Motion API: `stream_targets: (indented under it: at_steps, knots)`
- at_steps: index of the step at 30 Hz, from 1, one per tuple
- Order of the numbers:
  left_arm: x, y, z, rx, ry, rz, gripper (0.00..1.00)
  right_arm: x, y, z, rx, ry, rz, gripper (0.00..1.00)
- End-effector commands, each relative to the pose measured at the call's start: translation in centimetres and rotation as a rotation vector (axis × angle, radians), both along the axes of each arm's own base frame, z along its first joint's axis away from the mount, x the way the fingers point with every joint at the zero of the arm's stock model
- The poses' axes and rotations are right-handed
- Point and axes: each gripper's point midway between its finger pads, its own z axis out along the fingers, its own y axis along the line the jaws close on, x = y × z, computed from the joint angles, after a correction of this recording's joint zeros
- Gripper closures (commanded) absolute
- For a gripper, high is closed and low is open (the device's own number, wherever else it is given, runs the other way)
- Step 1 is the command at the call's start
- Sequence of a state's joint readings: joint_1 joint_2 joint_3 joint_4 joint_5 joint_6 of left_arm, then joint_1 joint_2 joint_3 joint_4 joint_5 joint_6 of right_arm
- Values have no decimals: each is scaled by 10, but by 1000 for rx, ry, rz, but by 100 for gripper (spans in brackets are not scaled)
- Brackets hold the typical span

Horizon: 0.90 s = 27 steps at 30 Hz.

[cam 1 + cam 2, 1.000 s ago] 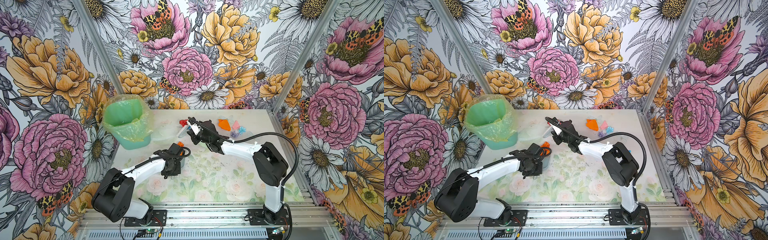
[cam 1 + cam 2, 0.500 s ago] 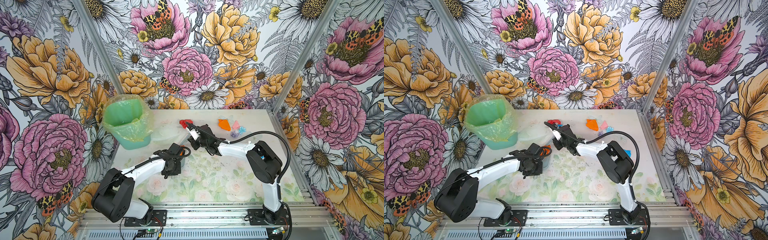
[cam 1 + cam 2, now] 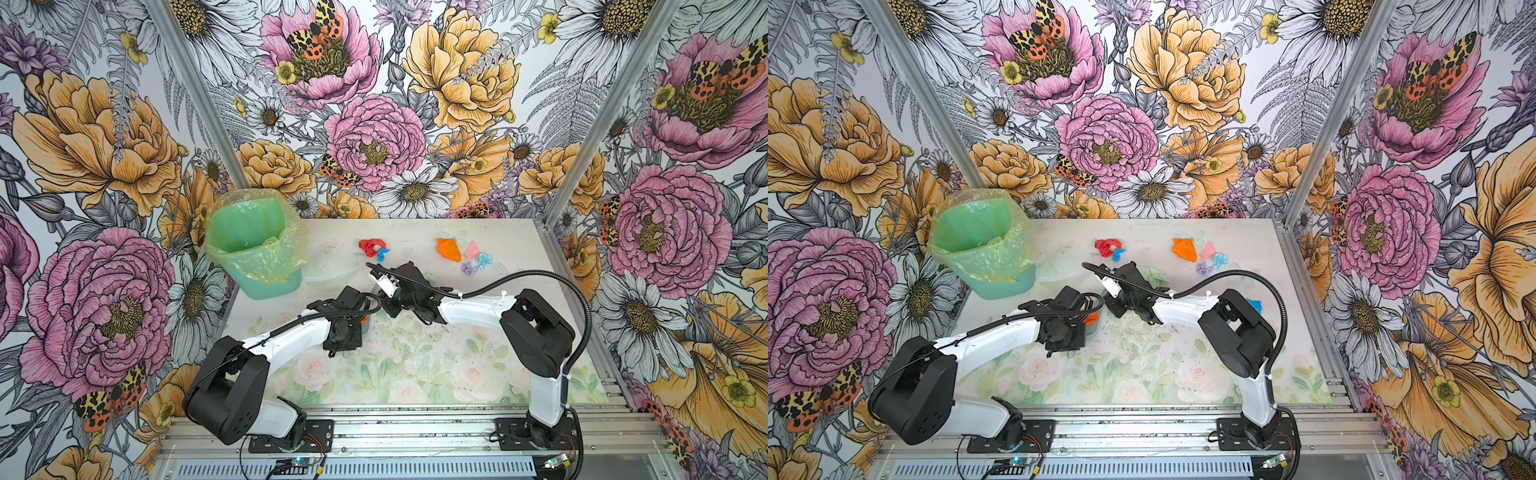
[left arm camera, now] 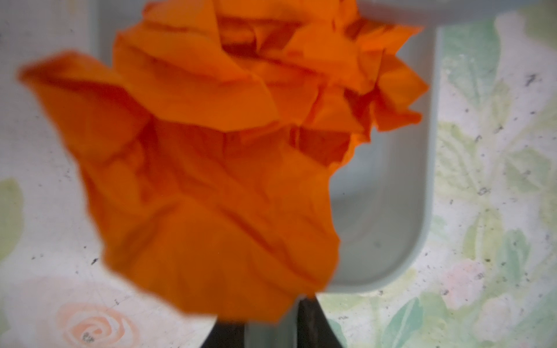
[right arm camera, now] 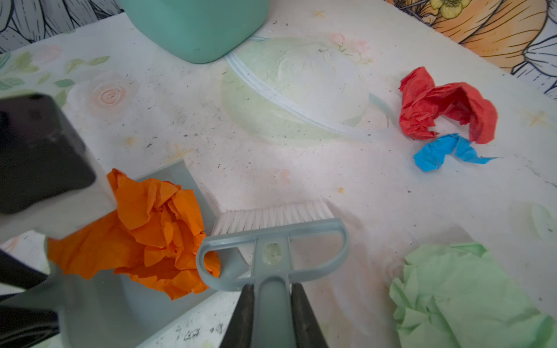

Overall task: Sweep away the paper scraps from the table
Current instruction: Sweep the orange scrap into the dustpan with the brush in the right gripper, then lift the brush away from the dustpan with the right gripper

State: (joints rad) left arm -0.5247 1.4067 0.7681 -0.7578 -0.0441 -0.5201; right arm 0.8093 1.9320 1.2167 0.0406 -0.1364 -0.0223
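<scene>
Right wrist view: the right pincer point(image 5: 272, 289) clamps the brush point(image 5: 272, 238) handle, bristles beside an orange wad point(image 5: 150, 232) lying in the dustpan point(image 5: 114, 313), whose handle the left pincer point(image 4: 271, 330) grips. A red scrap point(image 5: 446, 105), blue scrap point(image 5: 443, 153) and green wad point(image 5: 470, 295) lie loose on the table point(image 5: 301, 168). They look feather-light, soft and springy: best pushed low from behind with bristles, never pinched.

The faded rose-printed table point(image 3: 415, 374) carries a bag-lined green bin point(image 3: 253, 249). Right of the bin lie a red wad point(image 3: 371, 247) and a blue scrap point(image 3: 382, 253), touching; farther from the bin cluster an orange wad point(image 3: 449, 250), a pink scrap point(image 3: 471, 250), a light-blue scrap point(image 3: 484, 260) and a lilac scrap point(image 3: 469, 269)
</scene>
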Motion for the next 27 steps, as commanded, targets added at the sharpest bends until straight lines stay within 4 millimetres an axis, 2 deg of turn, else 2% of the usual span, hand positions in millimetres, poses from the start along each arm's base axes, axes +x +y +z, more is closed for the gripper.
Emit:
stream_targets:
  at_steps: [1,7,10,17,19,27]
  knots:
    - [6,-1,2,-16,-20,5,95,-16,-1,9,-14,-11,56,100]
    - [8,2,4,-4,-38,12,95,-23,-7,14,-25,-19,69,100]
    - [9,3,7,-5,-56,13,95,-17,-9,27,-4,-36,38,100]
    - [15,3,25,-16,-136,9,95,-9,-6,72,124,-58,15,100]
    - [16,3,30,-21,-154,11,95,3,-15,82,151,-64,-9,100]
    - [15,5,41,-42,-199,24,94,17,-37,130,252,-102,-52,100]
